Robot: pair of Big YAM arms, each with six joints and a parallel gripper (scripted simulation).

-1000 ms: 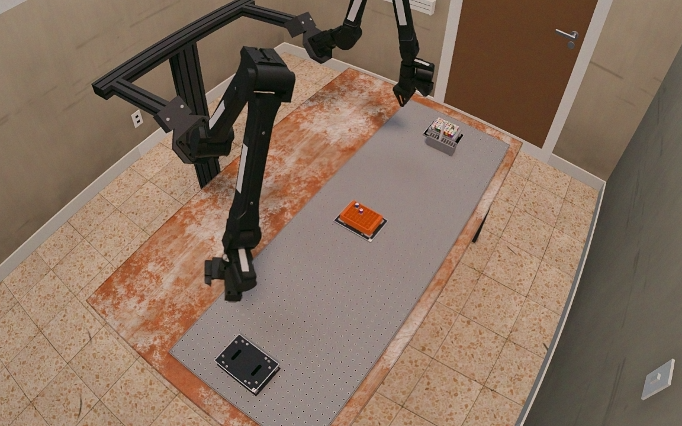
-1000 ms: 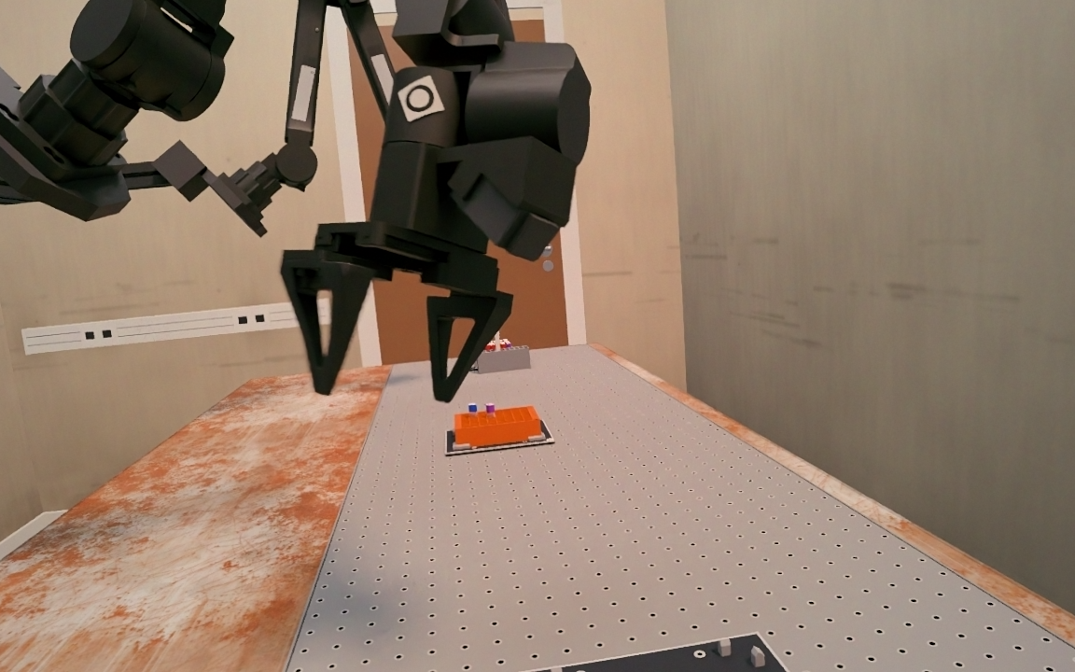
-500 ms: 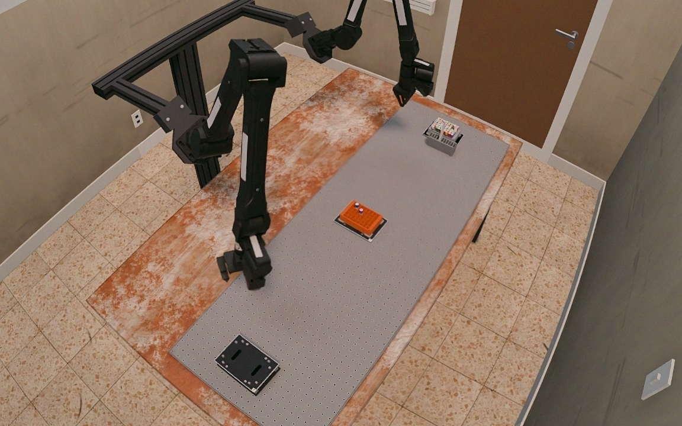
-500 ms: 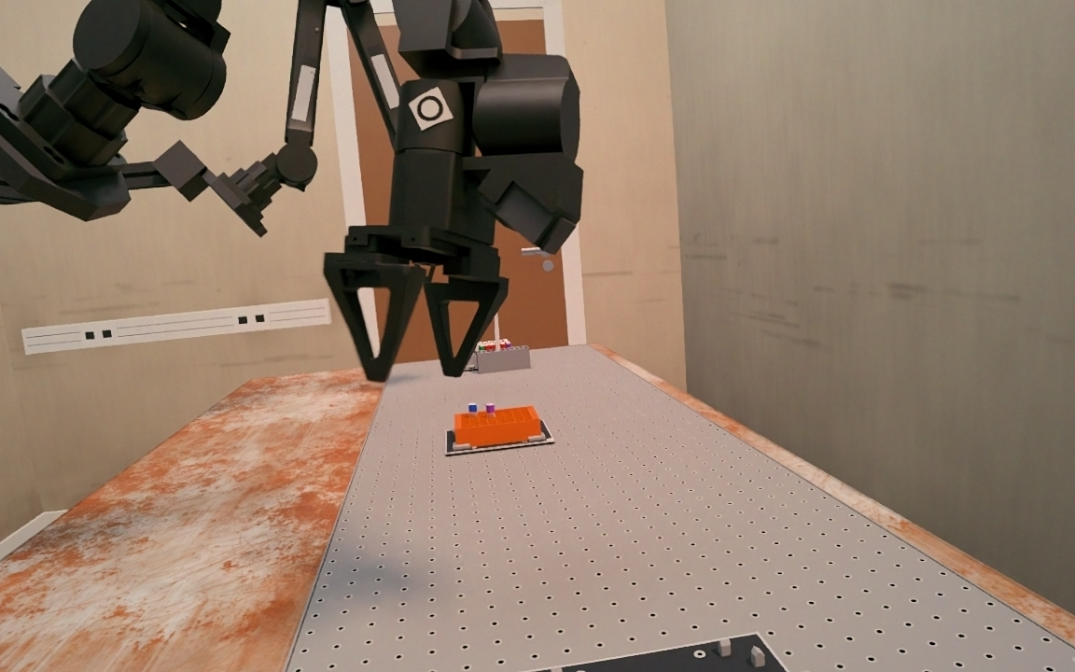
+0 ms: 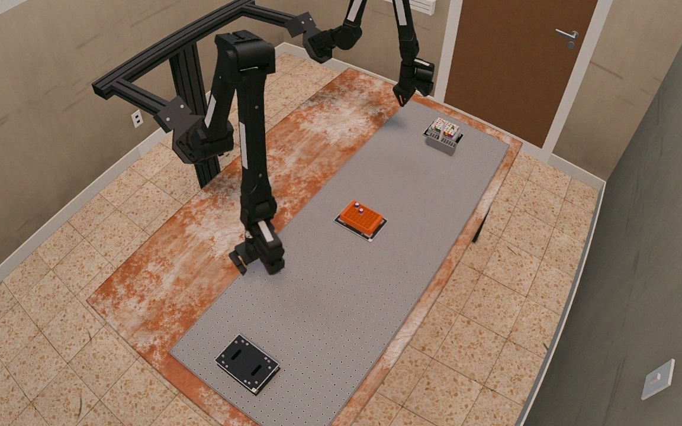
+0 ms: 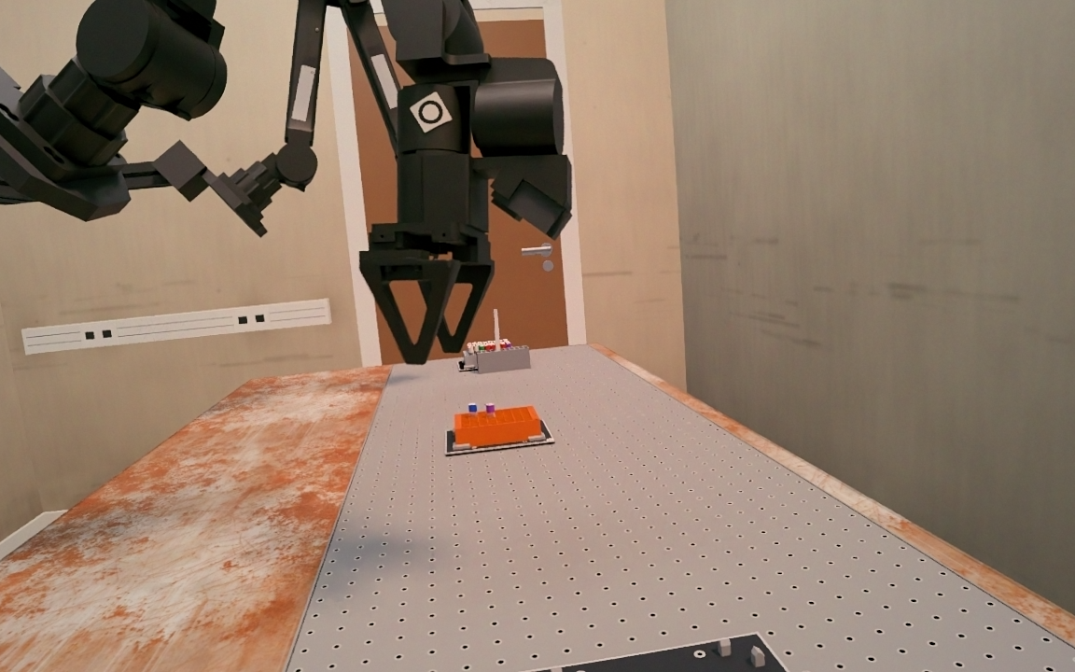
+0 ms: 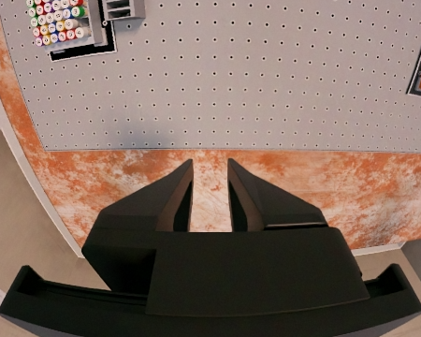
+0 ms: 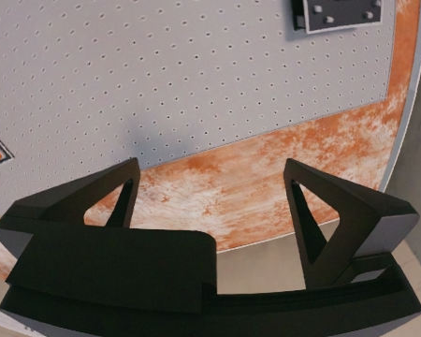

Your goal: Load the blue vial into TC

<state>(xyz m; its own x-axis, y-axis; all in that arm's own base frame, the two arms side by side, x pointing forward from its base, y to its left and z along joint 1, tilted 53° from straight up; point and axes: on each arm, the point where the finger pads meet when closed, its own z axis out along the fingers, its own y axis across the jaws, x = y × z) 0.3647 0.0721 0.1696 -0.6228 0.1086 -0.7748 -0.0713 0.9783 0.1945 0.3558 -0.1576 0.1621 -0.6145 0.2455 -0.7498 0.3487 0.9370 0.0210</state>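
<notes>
The orange tube carrier TC (image 5: 362, 218) (image 6: 495, 424) sits in its nest mid-table; a blue-capped vial (image 6: 472, 408) and a purple-capped one stand in it. The vial rack R1 (image 5: 443, 126) (image 7: 56, 23), full of coloured caps, stands at the far end by the grey holder H1 (image 5: 441, 142) (image 7: 123, 8) (image 6: 504, 359). The white forceps T1 (image 6: 495, 324) stand upright in H1. My left gripper (image 5: 401, 100) (image 7: 210, 167) hangs high beside R1, fingers narrowly apart and empty. My right gripper (image 5: 256, 267) (image 6: 433, 351) (image 8: 211, 166) is wide open and empty over the board's edge, left of TC.
A black empty nest plate (image 5: 248, 364) (image 8: 341, 14) lies at the near end of the grey perforated board (image 5: 386, 158). A rusty orange table strip (image 5: 184, 264) runs along the arms' side. The black frame (image 5: 174, 47) stands behind it.
</notes>
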